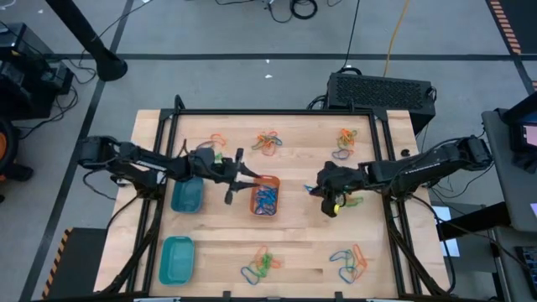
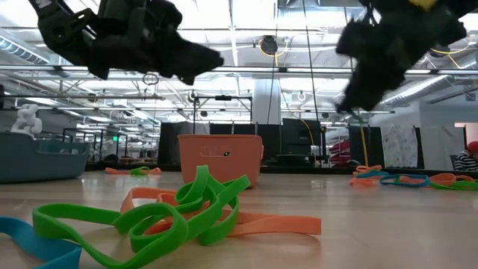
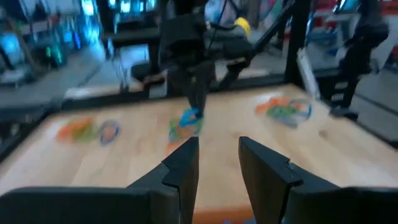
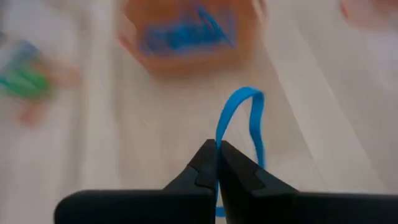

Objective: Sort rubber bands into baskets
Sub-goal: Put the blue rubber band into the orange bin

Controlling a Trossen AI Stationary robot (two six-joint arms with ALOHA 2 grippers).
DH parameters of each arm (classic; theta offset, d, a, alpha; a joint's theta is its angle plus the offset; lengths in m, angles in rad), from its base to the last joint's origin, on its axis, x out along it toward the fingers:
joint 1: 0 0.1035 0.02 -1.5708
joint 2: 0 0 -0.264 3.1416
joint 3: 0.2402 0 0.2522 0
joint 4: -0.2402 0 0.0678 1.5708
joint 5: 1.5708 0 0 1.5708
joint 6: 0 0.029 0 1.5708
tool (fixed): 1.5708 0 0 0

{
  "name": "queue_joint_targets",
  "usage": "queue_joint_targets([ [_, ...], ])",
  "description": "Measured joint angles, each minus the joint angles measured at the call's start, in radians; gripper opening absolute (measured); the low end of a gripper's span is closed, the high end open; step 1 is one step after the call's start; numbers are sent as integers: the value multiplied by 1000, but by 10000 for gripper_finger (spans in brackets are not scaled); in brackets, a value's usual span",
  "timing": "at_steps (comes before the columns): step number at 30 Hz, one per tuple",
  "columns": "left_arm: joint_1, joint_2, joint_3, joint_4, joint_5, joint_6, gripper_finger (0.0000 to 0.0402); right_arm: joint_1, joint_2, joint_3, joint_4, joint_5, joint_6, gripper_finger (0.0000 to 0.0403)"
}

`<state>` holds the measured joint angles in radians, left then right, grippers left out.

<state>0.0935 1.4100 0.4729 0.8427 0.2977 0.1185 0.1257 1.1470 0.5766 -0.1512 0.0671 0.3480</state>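
Observation:
An orange basket with blue rubber bands in it stands mid-table on its base. My right gripper is just right of it, slanting down, shut on a blue rubber band. A small pile of bands lies on the table under that arm. My left gripper hovers level at the basket's left rim, open, with nothing between its fingers. A blue-teal basket and a teal basket stand at the left. My right gripper pinches one strand of the blue band's loop between its two fingertips. The fingers come slanting down from the table's right side. The rest of the loop sticks out beyond the fingertips, above the tabletop.
Mixed piles of bands lie at the far left, far middle, far right, near middle and near right. A black frame borders the table. In the low view, green and orange bands lie close to the camera.

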Motion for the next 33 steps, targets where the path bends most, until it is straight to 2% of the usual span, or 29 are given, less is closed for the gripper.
queue_joint_targets([
  [4, -38, 115, 44, 99, -1, 82, 122, 1, 2, 1, 192, -69, -69, 1],
  [8, -60, 214, 130, 117, -4, 154, 122, 0, 3, 1, 272, -121, -95, 1],
  [19, -53, 399, 345, 95, -8, 160, 122, 2, 10, 1, 274, -155, -100, 0],
  [27, -48, 487, 465, -33, 112, 152, 122, 3, 15, 1, 276, -170, -106, 0],
  [33, -48, 502, 491, -47, 121, 151, 122, 3, 15, 1, 274, -170, -106, 0],
])
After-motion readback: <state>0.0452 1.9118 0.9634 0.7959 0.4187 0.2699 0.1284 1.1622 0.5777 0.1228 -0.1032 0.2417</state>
